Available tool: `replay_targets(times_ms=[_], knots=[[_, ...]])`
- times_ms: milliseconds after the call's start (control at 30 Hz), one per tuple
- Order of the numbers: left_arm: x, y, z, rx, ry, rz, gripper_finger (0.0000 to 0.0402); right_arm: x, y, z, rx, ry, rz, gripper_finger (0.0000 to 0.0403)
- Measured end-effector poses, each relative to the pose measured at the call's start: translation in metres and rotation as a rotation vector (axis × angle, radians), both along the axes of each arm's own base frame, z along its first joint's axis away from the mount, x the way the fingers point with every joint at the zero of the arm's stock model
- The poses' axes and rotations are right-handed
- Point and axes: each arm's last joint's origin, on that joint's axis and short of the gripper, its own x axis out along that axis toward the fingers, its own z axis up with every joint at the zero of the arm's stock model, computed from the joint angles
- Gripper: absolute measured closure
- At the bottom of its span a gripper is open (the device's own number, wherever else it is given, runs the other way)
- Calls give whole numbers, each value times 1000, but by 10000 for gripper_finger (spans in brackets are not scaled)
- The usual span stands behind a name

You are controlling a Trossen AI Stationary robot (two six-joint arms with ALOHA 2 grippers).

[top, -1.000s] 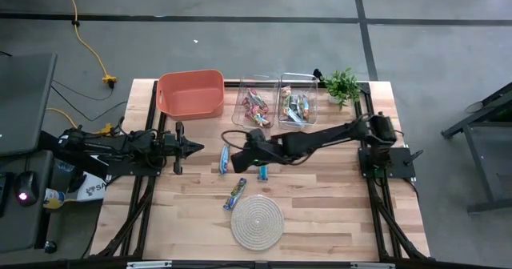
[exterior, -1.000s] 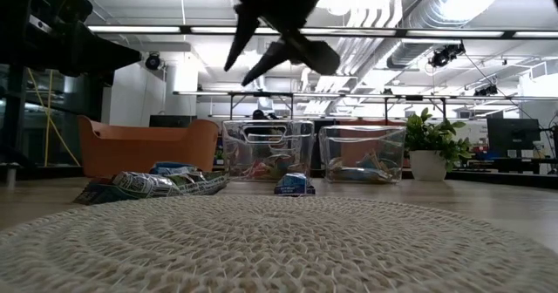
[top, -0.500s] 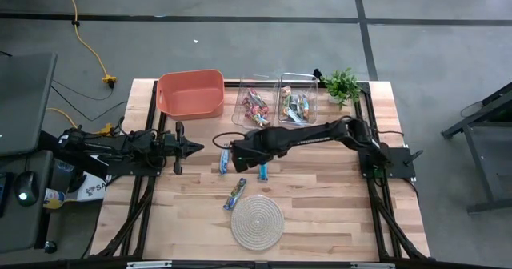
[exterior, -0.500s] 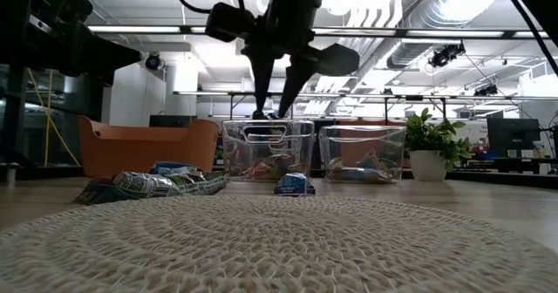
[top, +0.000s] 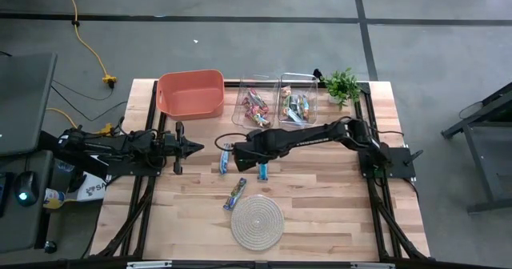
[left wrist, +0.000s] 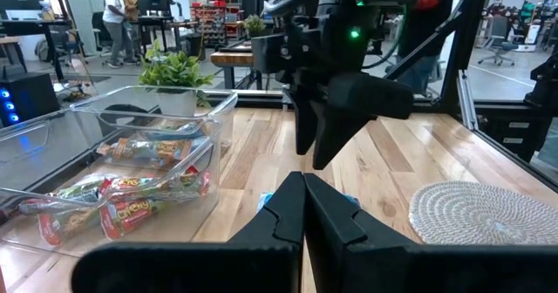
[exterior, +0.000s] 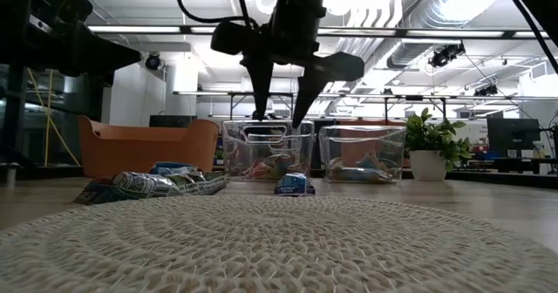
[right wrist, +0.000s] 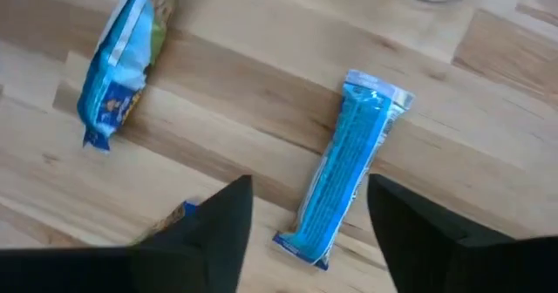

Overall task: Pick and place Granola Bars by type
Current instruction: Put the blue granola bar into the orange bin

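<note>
My right gripper (right wrist: 301, 232) is open and points down above a blue-wrapped granola bar (right wrist: 344, 166) that lies flat on the table, its fingers on either side of the bar without touching. In the high view it hovers at the table's middle (top: 234, 150), over that bar (top: 225, 162). In the low view its fingertips (exterior: 279, 117) hang well above the table. Two more blue bars lie nearby (top: 262, 171) (top: 238, 191). My left gripper (left wrist: 303, 201) is shut and waits at the table's left (top: 192, 147).
Two clear bins at the far edge hold red-pink bars (top: 256, 105) and greenish-tan bars (top: 296, 106). An orange basket (top: 190, 93) stands to their left, a small plant (top: 342, 83) at the far right corner. A round rope mat (top: 258, 219) lies near the near edge.
My right gripper has moved slightly toward the table's right and tipped from a slant to pointing straight down, then sunk a little over the blue bar. It has stayed open. The bars have not moved.
</note>
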Motion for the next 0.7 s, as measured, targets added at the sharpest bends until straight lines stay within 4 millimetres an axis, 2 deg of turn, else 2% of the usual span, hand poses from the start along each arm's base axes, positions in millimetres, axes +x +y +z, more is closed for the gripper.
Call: replay_targets(times_ms=[133, 233, 367, 700], knots=[[0, 0, 0, 0, 0, 0, 401, -1, -7, -1, 12, 14, -50, 165], [0, 0, 0, 0, 0, 0, 401, 0, -12, -4, 55, 23, -80, 160], [0, 0, 0, 0, 0, 0, 401, 3, -16, -19, 97, 61, -112, 159], [0, 0, 0, 0, 0, 0, 401, 3, -8, -27, 121, 90, -167, 159]])
